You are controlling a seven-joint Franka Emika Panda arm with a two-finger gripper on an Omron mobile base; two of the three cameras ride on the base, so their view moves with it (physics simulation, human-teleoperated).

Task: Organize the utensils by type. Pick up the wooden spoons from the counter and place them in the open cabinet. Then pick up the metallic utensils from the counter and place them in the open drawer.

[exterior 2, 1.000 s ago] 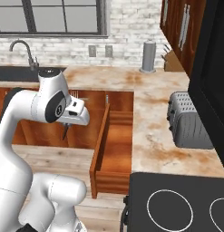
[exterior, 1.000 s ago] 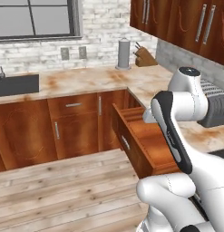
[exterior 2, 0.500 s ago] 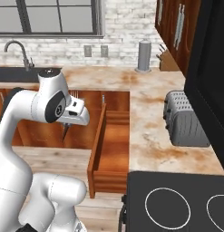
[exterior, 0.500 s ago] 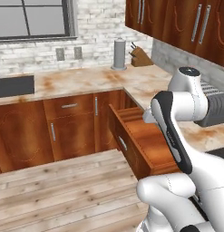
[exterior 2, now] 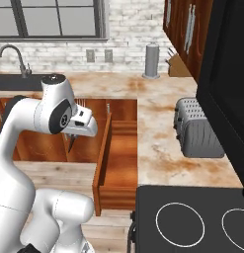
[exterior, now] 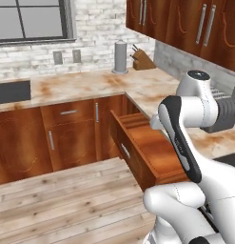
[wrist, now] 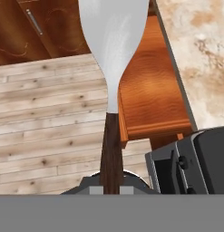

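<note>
Bent at the elbow, forearm angled down, gripper (exterior 2: 73,140) closed on a dark handle, visible in right base view and hand view.

Grey toaster (exterior 2: 196,129) right of centre in right base view. Black stovetop (exterior 2: 192,217) along its bottom right. Steel canister (exterior: 120,57) beside knife block (exterior: 143,60), upper centre of left base view. Sink faucet (exterior 2: 12,57) upper left. Window (exterior: 31,20) top left. Plank floor (wrist: 50,113).
</note>
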